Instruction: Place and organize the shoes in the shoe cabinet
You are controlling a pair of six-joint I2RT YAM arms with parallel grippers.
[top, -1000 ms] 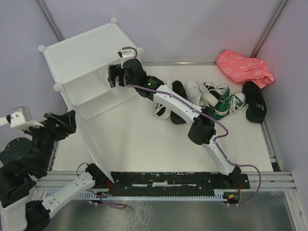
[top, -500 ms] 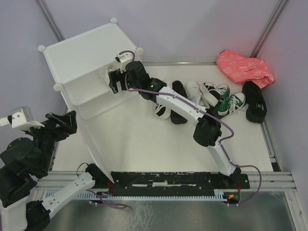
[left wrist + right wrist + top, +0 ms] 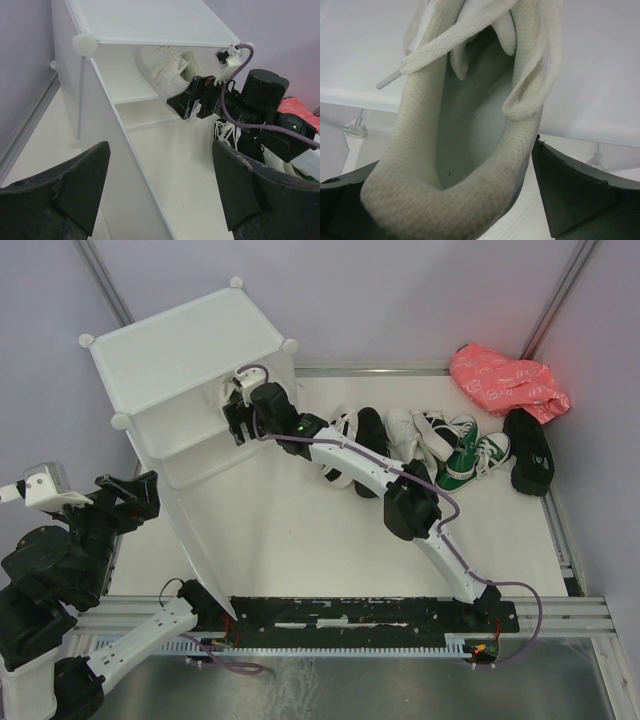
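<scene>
One arm (image 3: 350, 455) reaches inside cabinet (image 3: 180, 340), perhaps straddling sneaker (image 3: 470, 125).

Top view looks down on the bench (image 3: 300, 530). Left wrist faces the shoe cabinet (image 3: 150, 25) from afar; right wrist, close-up, shares its white sneaker (image 3: 470, 125).

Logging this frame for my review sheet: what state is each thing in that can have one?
shoe cabinet: door swung open.
white sneaker: upright on the upper shelf, laces loose.
right gripper: jaws open astride the sneaker's heel.
left gripper: jaws open, empty.
other shoes: heaped on the table, outside the cabinet.
pink bag: crumpled.
</scene>
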